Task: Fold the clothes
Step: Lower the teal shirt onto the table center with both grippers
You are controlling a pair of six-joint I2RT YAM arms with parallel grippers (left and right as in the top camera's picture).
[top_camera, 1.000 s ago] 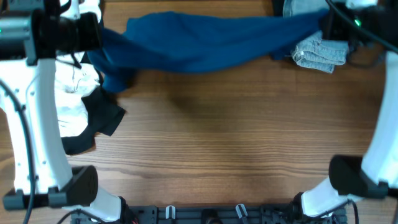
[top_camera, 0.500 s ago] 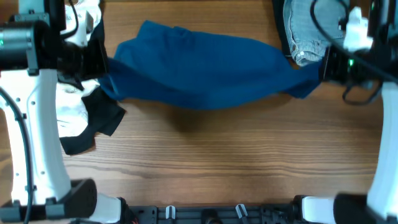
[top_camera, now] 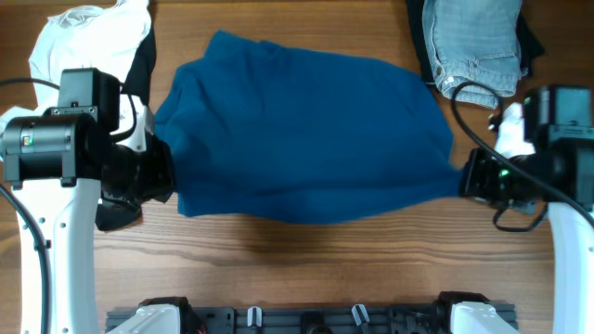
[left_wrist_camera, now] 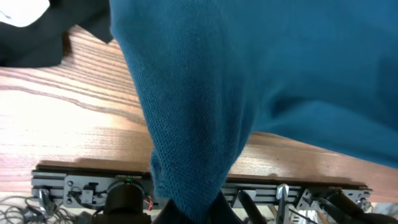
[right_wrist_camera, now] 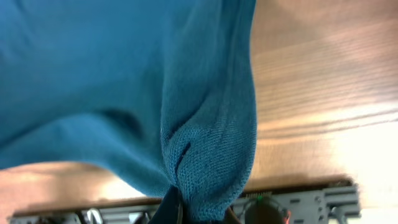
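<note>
Blue garment [top_camera: 306, 130] is held spread across the frame's centre over the table [top_camera: 306, 269], its lower corners pinched tight in the left claw [top_camera: 171, 180] and right claw [top_camera: 461, 176].

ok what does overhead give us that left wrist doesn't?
Overhead only: the jeans and the right gripper, shut on one end of the blue sweater.
Left wrist only: a close look at the knit bunching down into the left gripper, which is shut on it.
Both: the sweater hanging between the arms, the wooden table, the black garment, the front rail.
</note>
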